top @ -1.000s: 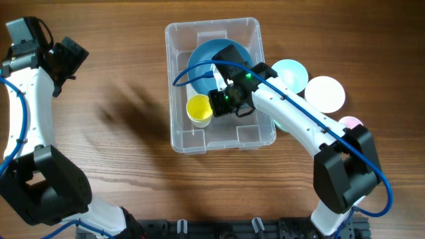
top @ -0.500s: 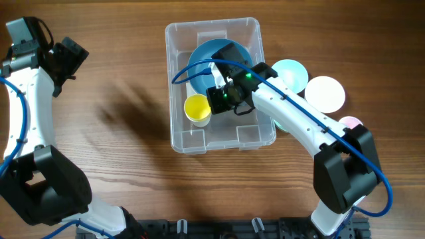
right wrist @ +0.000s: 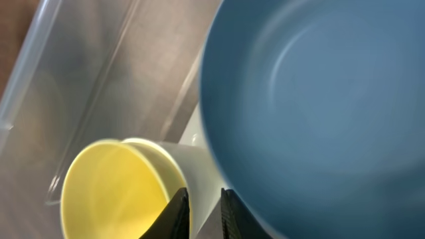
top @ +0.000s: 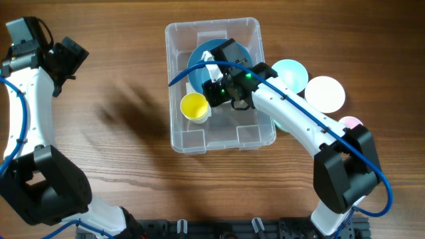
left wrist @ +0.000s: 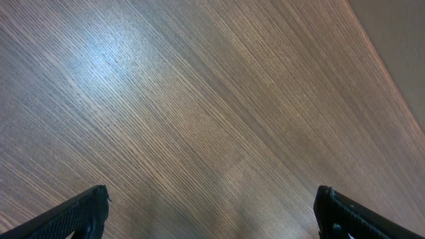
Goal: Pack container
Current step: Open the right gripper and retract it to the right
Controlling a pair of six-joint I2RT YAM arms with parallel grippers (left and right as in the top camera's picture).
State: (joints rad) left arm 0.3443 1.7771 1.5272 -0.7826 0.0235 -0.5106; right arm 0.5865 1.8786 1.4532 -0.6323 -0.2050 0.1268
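The clear plastic container (top: 176, 141) stands at the table's centre. Inside it a large blue bowl (top: 198, 61) lies at the far end and a yellow cup with a white outside (top: 194, 105) sits near the left wall. My right gripper (top: 210, 98) is inside the container, opening beside the cup's rim. In the right wrist view its fingers (right wrist: 204, 202) are slightly apart beside the cup, at the blue bowl's rim. My left gripper (top: 68, 56) is open and empty over bare wood (left wrist: 212, 212) at the far left.
A light blue bowl (top: 293, 72), a white bowl (top: 325, 93) and a pink piece (top: 350, 122) lie on the table right of the container, partly under my right arm. The wooden table (top: 113, 166) stretches left of the container.
My right gripper has shifted a little to the left and away with the yellow cup, towards the blue bowl. The left arm has not moved.
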